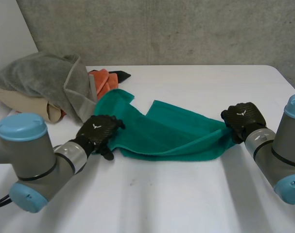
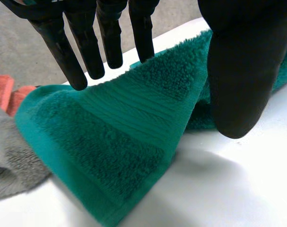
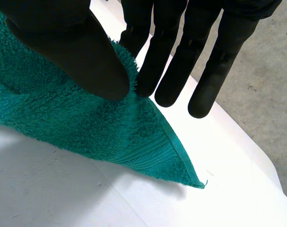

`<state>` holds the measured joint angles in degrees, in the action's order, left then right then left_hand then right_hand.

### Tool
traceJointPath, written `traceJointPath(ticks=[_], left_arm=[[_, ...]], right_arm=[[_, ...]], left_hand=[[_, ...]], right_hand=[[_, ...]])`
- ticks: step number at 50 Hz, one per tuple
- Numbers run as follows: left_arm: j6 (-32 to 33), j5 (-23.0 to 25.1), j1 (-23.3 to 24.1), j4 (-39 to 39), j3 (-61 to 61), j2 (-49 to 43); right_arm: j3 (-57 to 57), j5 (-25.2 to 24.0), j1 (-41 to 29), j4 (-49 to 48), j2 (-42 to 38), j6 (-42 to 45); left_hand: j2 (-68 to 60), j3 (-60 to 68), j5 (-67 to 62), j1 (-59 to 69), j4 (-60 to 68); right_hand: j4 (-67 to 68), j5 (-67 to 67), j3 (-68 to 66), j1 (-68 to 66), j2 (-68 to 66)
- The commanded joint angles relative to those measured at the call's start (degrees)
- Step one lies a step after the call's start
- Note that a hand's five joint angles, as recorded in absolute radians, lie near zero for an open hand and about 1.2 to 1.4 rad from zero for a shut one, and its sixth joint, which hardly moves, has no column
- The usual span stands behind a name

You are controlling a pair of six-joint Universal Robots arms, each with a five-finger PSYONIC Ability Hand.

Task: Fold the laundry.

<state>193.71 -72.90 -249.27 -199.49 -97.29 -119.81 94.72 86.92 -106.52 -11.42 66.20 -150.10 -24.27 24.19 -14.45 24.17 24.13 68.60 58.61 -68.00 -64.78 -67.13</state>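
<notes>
Tension is best kept even along the green towel (image 1: pixel 171 136), laid across the middle of the counter (image 1: pixel 186 194) and pinched at one end by the right hand (image 1: pixel 242 118), with the left hand open at the other, so both are to be raised together.

The teal towel (image 1: pixel 171 133) is plain terry of one shade, crossed by a flat ribbed band near its hem. At the far left corner of the white bench (image 1: pixel 186 194) are a grey towel (image 1: pixel 45 80), a beige cloth (image 1: pixel 21 99) and an orange cloth (image 1: pixel 101 80). The left hand (image 1: pixel 96 132) and the right hand (image 1: pixel 242 118) are black.
</notes>
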Motion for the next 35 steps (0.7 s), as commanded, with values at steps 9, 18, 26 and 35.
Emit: traceJointPath(ticks=[9,18,26,35], left_arm=[[0.1,-8.7,0.8,-4.3,5.7,-5.1],[0.6,-10.9,-0.5,-6.1,4.0,-2.6],[1.1,-9.2,-0.7,-6.2,2.2,0.4],[1.4,-9.0,-2.1,-6.3,2.0,-0.1]], right_arm=[[0.1,0.1,0.0,-0.3,-0.1,0.5],[-0.5,0.2,-0.1,0.1,0.2,0.8],[-0.8,0.3,-0.1,0.2,0.5,1.7],[-1.0,0.4,-0.1,0.1,0.2,2.3]], left_hand=[[-23.1,23.2,-22.9,23.2,23.2],[-28.7,28.8,-28.5,28.8,28.8],[-30.5,30.6,-30.3,30.6,30.7],[-55.7,55.8,-55.6,55.8,55.9]], right_hand=[[11.4,11.4,-12.0,-15.2,-12.9],[11.4,11.4,-12.0,-15.2,-12.9],[11.4,11.4,-12.0,-15.2,-12.9],[11.4,11.4,-12.0,-15.2,-12.9]])
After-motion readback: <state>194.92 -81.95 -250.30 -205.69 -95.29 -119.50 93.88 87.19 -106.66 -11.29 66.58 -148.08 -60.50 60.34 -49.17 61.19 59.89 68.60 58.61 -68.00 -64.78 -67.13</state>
